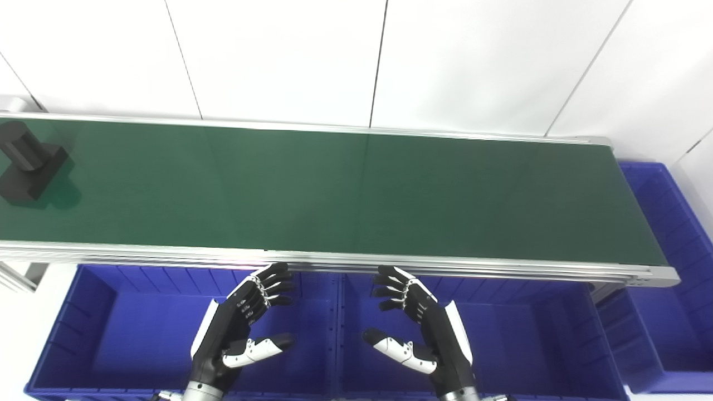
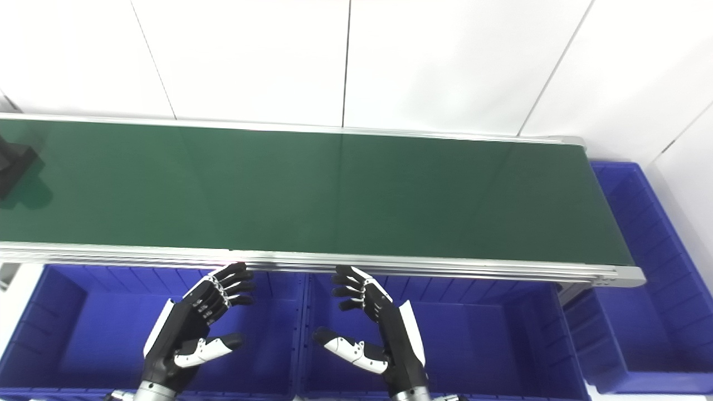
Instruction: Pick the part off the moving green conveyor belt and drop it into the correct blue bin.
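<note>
A dark grey part [image 1: 28, 161], a block with a cylinder on top, rides at the far left end of the green conveyor belt [image 1: 334, 189]; in the right eye view only its edge [image 2: 12, 160] shows. My left hand [image 1: 239, 328] and right hand [image 1: 418, 323] hover palms facing each other, both open and holding nothing, just in front of the belt's near rail. The left hand is over the left blue bin [image 1: 133, 334] and the right hand over the middle blue bin [image 1: 512, 340]. The part is far to the left of both hands.
A third blue bin [image 1: 668, 267] stands past the belt's right end. The belt's aluminium rail [image 1: 356, 259] runs between the hands and the belt surface. A white panelled wall [image 1: 356, 55] rises behind the conveyor.
</note>
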Controlling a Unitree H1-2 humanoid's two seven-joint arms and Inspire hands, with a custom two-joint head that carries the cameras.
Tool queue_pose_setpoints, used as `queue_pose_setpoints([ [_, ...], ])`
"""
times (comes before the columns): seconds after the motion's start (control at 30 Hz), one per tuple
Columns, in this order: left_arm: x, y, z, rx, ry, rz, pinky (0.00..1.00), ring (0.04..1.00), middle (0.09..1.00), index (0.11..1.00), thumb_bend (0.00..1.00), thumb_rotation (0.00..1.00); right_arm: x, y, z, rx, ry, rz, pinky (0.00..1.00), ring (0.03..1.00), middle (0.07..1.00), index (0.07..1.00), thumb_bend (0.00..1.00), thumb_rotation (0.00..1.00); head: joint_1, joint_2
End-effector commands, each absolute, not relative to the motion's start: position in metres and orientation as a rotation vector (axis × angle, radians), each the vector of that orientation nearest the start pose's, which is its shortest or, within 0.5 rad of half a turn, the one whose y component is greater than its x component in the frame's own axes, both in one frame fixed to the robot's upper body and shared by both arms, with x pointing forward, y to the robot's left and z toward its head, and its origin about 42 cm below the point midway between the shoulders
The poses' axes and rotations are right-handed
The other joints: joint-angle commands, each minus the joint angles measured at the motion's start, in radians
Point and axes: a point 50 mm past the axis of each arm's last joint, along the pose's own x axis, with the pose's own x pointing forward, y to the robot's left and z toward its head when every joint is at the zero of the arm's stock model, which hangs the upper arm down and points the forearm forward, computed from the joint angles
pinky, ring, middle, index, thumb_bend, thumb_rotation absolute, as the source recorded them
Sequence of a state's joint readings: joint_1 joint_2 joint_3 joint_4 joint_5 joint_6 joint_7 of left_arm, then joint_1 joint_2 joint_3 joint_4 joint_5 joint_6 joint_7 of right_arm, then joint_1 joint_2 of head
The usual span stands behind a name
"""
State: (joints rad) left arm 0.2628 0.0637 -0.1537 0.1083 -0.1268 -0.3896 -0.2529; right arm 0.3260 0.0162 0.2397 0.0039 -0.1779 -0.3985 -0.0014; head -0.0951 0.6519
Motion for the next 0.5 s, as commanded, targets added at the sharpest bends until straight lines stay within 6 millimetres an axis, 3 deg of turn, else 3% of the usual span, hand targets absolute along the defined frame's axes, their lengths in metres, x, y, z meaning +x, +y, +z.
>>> queue_pose_setpoints([
  [0.0, 0.1843, 0.1942, 0.0425, -0.087, -0.08, -0.318, 0.67, 0.74, 0.785, 0.797, 0.93, 0.35, 0.1668, -0.1507, 0.0597, -0.07, -0.143, 0.195, 0.63, 0.716, 0.768, 0.807, 0.62, 0.37, 0.002, -0.002],
  [0.33, 0.1844, 0.1906, 0.0416, -0.086, -0.069, -0.317, 0.67, 0.735, 0.78, 0.793, 0.95, 0.36, 0.1668, -0.1549, 0.0583, -0.071, -0.148, 0.196, 0.63, 0.719, 0.772, 0.81, 0.62, 0.38, 0.055, -0.018],
  [0.47, 0.1841, 0.1864, 0.0396, -0.09, -0.058, -0.316, 0.68, 0.742, 0.781, 0.79, 0.98, 0.36, 0.1667, -0.1591, 0.0567, -0.071, -0.148, 0.194, 0.63, 0.718, 0.768, 0.813, 0.61, 0.37, 0.118, -0.039],
])
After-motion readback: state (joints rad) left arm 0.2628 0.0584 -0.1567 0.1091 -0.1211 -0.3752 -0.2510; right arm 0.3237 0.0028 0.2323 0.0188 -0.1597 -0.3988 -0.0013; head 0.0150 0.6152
